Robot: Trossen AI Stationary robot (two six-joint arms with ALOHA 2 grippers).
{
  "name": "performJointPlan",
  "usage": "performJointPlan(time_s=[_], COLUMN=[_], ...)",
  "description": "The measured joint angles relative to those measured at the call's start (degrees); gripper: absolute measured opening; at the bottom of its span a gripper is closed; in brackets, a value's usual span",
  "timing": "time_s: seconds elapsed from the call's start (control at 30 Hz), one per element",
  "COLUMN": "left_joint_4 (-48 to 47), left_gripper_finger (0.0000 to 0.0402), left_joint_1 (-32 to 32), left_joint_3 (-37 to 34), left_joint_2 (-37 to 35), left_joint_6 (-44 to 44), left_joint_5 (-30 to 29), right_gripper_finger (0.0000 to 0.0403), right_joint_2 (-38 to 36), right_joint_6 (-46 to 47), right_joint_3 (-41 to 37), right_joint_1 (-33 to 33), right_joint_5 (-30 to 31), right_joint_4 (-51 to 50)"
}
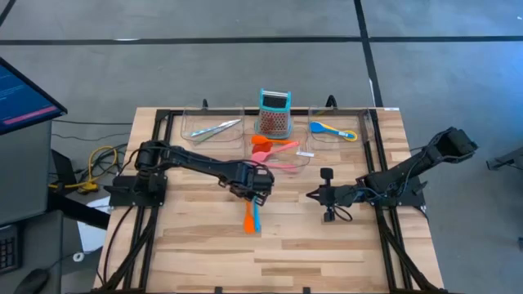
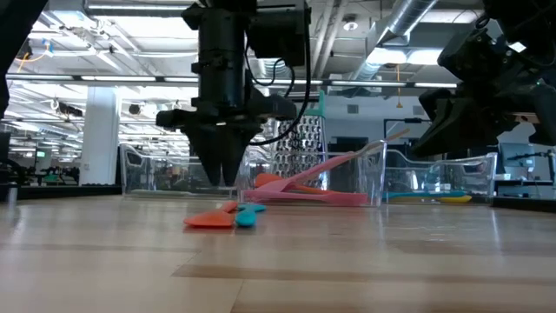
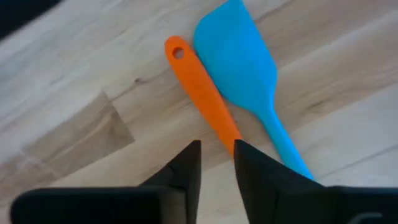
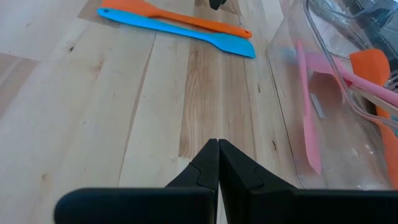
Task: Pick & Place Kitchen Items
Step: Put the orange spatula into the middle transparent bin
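An orange spatula (image 3: 205,93) and a blue spatula (image 3: 249,74) lie flat side by side on the wooden table (image 1: 327,245), head to tail. The orange one's holed handle end is beside the blue blade. My left gripper (image 3: 217,146) points down above them, open by a narrow gap. The orange handle runs under that gap, and in the low view the fingertips (image 2: 228,178) stand clear above the spatulas (image 2: 221,217). My right gripper (image 4: 217,144) is shut and empty over bare table to the right (image 1: 313,196).
Three clear trays stand along the far edge. The left tray (image 1: 184,135) holds metal tongs (image 1: 214,129), the middle one pink and orange utensils (image 1: 278,151), and the right one a blue and yellow spoon (image 1: 331,129). A teal-topped grater (image 1: 274,113) stands behind.
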Motion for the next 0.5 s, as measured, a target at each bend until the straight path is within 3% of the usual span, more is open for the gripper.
performJointPlan(time_s=[0.2,0.5], left_joint_4=[5.4,10.0], left_gripper_finger=[0.0126,0.0139], left_joint_1=[0.0,0.0], left_joint_3=[-2.2,-4.3], left_joint_2=[0.0,0.0], left_joint_6=[-9.1,-10.4], left_joint_5=[-0.4,-0.4], right_gripper_finger=[0.0000,0.0000], right_joint_2=[0.0,0.0], right_joint_6=[0.0,0.0], right_joint_3=[0.0,0.0], right_joint_1=[0.0,0.0], right_joint_5=[0.0,0.0], right_joint_4=[-0.2,-0.5])
